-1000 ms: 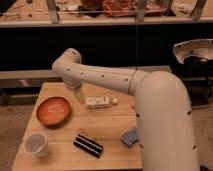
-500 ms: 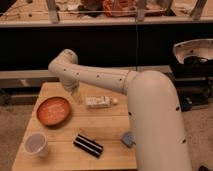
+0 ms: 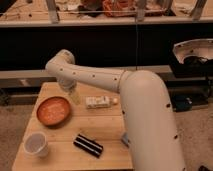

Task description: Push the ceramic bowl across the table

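Observation:
The ceramic bowl (image 3: 53, 111), orange with a speckled inside, sits on the left half of the light wooden table (image 3: 107, 125). My white arm reaches in from the lower right, over the table, to an elbow above its far left corner. From there the gripper (image 3: 74, 96) hangs down just off the bowl's far right rim, well above the tabletop. Its fingers stand open and hold nothing. It does not touch the rim.
A small white cup (image 3: 36, 144) stands at the front left corner. A black rectangular object (image 3: 88, 145) lies in front of the bowl, and a white bottle (image 3: 97, 102) lies to its right. A blue item (image 3: 123, 139) peeks out beside my arm. A dark counter runs behind the table.
The elbow has shifted a little to the left and the gripper has come down closer to the tabletop beside the bowl. The bowl has not moved.

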